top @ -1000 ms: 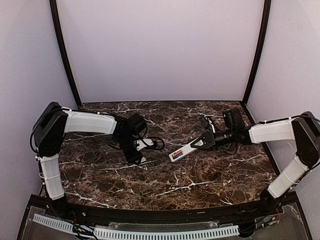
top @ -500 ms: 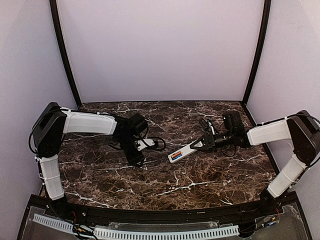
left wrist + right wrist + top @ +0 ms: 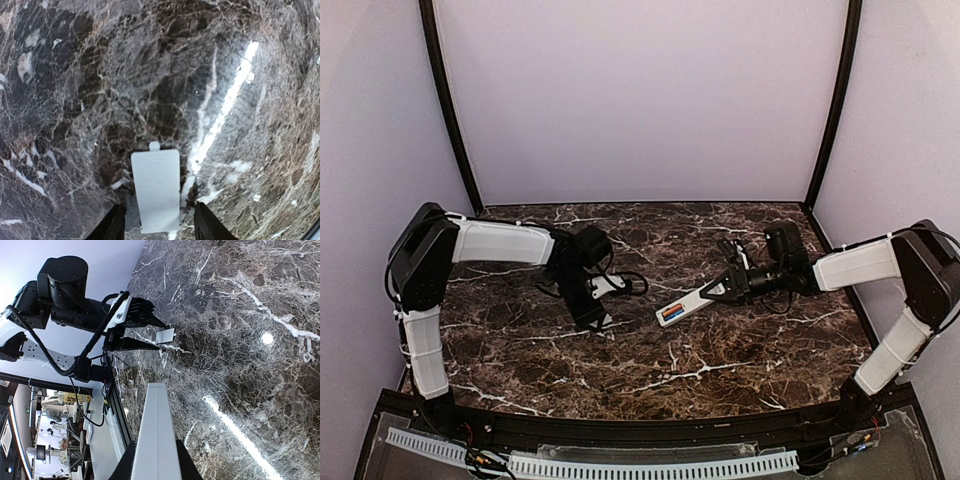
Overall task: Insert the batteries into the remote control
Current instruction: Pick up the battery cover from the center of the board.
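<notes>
The white remote control [image 3: 692, 301] is held off the table by my right gripper [image 3: 726, 286], which is shut on its right end. The blue and orange batteries [image 3: 672, 311] sit in the open compartment at its left end. In the right wrist view the remote [image 3: 157, 415] shows edge-on between my right gripper's [image 3: 155, 462] jaws. My left gripper [image 3: 591, 316] is low over the table, open. In the left wrist view the small white cover piece [image 3: 156, 189] lies flat between the open jaws of my left gripper [image 3: 159, 226], with gaps on both sides.
The dark marble table [image 3: 720, 370] is bounded by a pale back wall and black corner posts [image 3: 450, 110]. A black cable [image 3: 630, 285] loops beside my left wrist. A ribbed white rail [image 3: 620, 467] runs along the near edge.
My left wrist has shifted slightly and stayed low over the cover piece. My right arm has edged a little lower, with the remote still in its grip.
</notes>
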Robot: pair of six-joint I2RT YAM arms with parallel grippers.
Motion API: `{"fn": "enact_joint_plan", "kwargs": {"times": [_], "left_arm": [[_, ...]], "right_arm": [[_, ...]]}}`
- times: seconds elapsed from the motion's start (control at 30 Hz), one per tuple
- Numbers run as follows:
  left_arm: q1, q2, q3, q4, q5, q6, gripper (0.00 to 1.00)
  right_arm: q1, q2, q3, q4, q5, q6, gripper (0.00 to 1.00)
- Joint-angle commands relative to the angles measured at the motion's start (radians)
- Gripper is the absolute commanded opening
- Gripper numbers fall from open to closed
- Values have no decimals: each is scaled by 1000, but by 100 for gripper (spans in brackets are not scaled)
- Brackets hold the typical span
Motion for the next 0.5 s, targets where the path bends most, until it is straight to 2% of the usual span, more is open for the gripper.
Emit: {"fn": "enact_joint_plan", "kwargs": {"times": [0.0,0.2,0.3,0.47], "left_arm": [[-1,32,21,-70,51,-11,46],[-21,53,21,-87,-3,-12,38],[-62,57,22,-98,-63,-6,37],[-75,70,24,-116,-79,-17,33]], "right_arm": [[-10,6,5,25,-22,-10,0],[-16,2,4,22,-22,-16,0],[-20,2,4,17,-23,-20,0],[-23,-3,1,13,-20,-25,0]]}}
